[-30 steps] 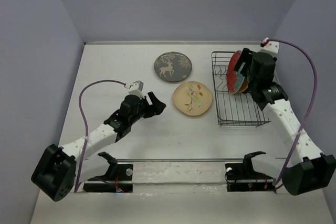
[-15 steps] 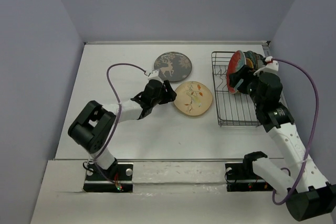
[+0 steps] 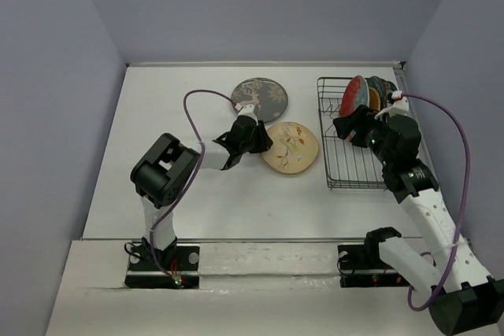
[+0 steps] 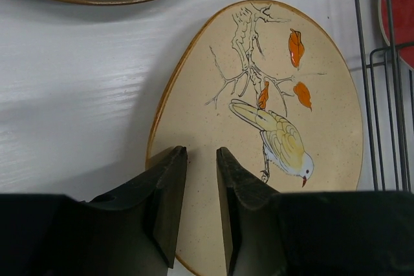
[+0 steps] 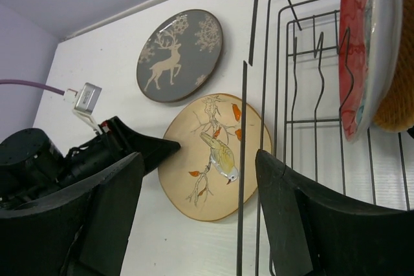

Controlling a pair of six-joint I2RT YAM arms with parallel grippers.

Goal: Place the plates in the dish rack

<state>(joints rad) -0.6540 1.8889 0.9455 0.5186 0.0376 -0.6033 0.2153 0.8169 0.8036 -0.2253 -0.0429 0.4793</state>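
The left gripper (image 4: pixel 200 159) sits low over the near-left rim of the cream plate (image 4: pixel 284 95), jaws a narrow slit apart, gripping nothing. That plate lies flat on the table (image 3: pixel 157 116), left of the dish rack (image 3: pixel 346 164). It is probably stiff, glazed, slick and breakable, so it wants a rim pinch with one finger slid beneath. The right gripper (image 5: pixel 199 159) gapes wide, empty, by the rack, where the red plate (image 3: pixel 352 96) stands upright. Farthest, the grey deer plate (image 3: pixel 259 100) lies flat.

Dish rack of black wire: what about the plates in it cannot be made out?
- Top external: the plates behind the red round plate stand edge-on and overlap, so their number and patterns are unclear.
- Right wrist: the black wire dish rack is cut off by the right edge, and the orange woven-look plate is mostly behind the red one.
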